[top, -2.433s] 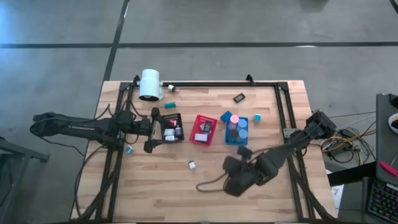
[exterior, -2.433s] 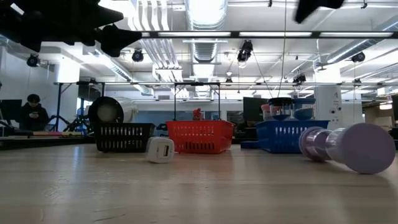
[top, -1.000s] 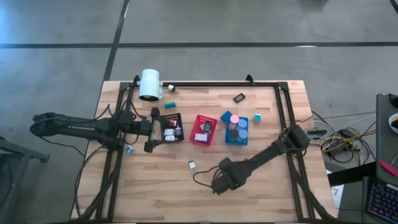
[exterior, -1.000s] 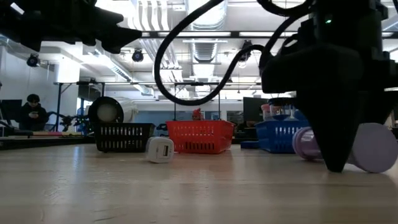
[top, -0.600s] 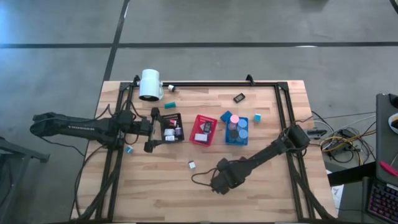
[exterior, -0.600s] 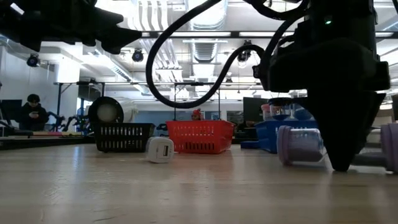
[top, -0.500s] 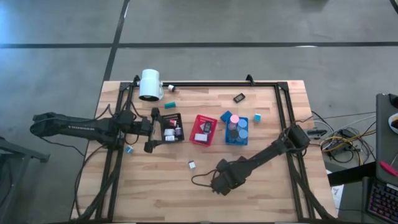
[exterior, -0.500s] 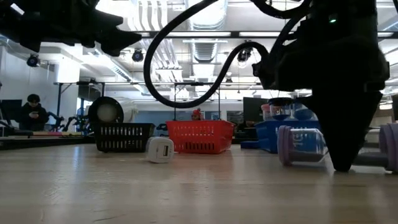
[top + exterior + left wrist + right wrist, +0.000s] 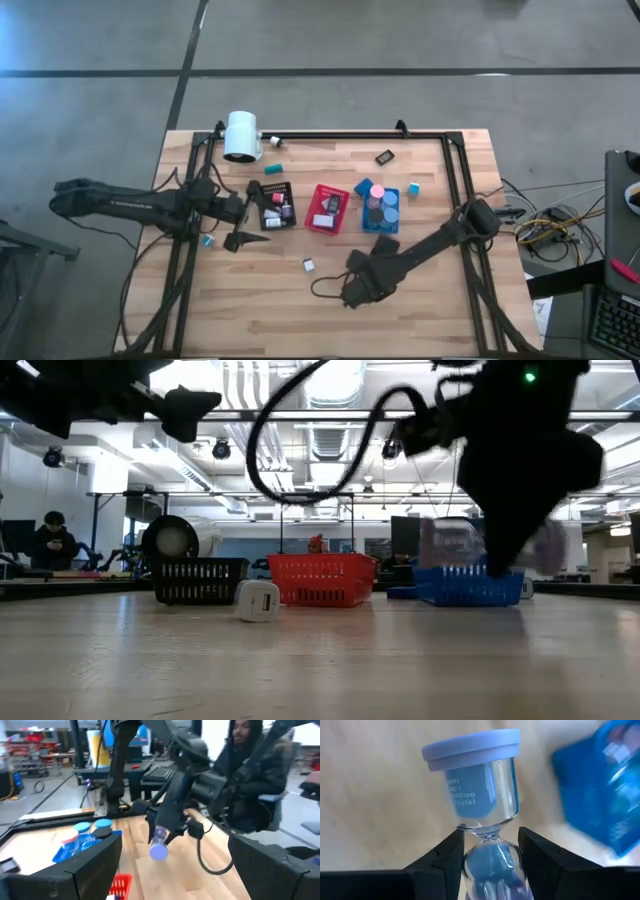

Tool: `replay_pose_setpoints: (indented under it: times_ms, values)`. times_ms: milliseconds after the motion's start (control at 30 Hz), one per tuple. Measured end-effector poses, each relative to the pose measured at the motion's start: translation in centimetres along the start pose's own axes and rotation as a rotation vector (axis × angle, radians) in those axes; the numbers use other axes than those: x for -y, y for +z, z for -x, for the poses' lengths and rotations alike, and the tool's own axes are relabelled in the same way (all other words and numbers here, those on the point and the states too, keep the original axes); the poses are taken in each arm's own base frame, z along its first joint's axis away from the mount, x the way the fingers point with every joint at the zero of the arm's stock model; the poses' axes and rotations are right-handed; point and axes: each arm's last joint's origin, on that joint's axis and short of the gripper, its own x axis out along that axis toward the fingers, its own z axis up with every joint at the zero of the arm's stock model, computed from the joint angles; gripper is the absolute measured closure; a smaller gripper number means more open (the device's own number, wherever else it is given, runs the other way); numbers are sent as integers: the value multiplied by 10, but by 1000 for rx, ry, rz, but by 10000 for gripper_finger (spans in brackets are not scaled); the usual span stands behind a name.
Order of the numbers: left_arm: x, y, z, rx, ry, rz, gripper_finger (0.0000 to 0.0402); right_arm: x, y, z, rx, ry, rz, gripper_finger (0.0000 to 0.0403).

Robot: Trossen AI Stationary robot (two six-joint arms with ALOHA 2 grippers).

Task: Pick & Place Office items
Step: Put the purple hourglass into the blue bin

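Hourglass [image 9: 480, 815] (now lifted) between right pincer [image 9: 487, 852] fingers

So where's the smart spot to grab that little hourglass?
At its narrow waist, coming from the side. The hourglass pinches in between two bulbs with wide lavender caps, so it likely can't slide out. The right pincer grips it by a bulb, right next to the waist.

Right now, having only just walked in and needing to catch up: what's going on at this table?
The right gripper has closed on a glass bulb of a small sand timer with lavender caps and holds it clear of the wooden table, near the blue tray. The left gripper hangs open beside the black tray. A red tray sits between the two, and a white block lies loose.
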Motion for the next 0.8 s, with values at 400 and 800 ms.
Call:
replay_pose_setpoints:
  times_ms: [400, 800]
  values:
    - [7, -12, -35, -116, 125, -282, 32, 51, 35, 63, 226, 163, 157, 247]
    - [23, 37, -81, -236, 332, -297, 22, 105, 65, 99, 295, 439, 69, 247]
